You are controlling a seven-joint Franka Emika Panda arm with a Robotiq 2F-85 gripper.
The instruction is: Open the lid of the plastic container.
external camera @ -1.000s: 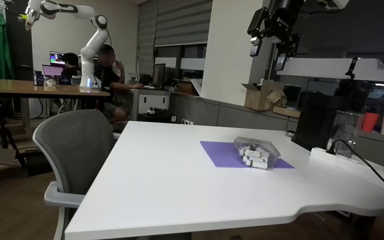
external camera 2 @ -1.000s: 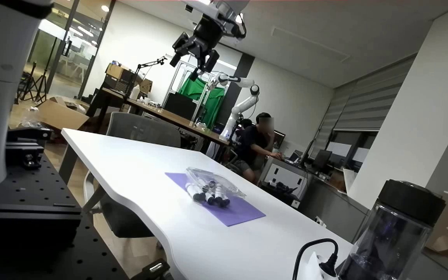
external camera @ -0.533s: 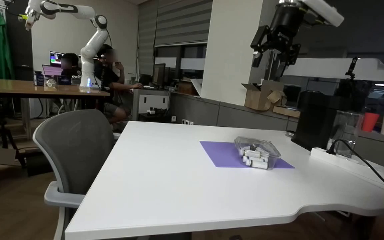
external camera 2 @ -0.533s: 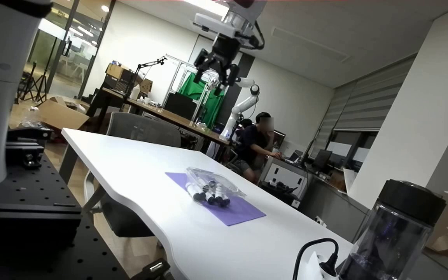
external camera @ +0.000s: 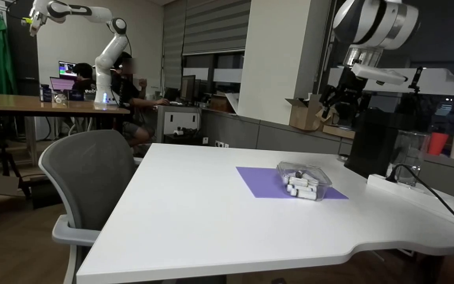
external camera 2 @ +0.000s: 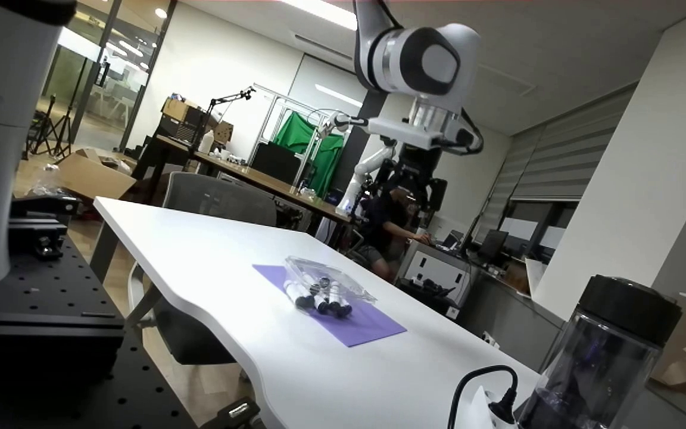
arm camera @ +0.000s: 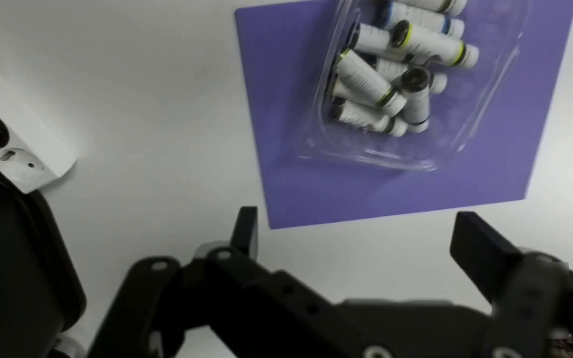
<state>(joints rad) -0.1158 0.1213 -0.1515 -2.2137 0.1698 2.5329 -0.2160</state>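
The plastic container, a small low clear box holding several white vials, sits on the purple mat. Its clear wall shows in both exterior views (external camera: 324, 190) and in the wrist view (arm camera: 386, 160). The lid (external camera 2: 349, 280) appears as a thin clear sheet across its top, hard to tell from the rim. My gripper shows in both exterior views (external camera: 340, 118) (external camera 2: 401, 201), pointing down, high above the table and apart from the container. In the wrist view the gripper (arm camera: 356, 213) is open and empty, with the container ahead of the fingers.
The purple mat (external camera: 262, 185) lies on the white table (external camera: 195, 221). A tall black box (external camera: 369, 146) and a white power strip (arm camera: 57, 164) with a black cable (external camera: 440, 197) stand beside it. A clear bottle with a black top (external camera 2: 629, 313) and a chair (external camera: 89, 173) are also near.
My gripper has come down and moved to the right in both exterior views, towards the black box side, and now points more straight down. The container, lid and mat have not moved.
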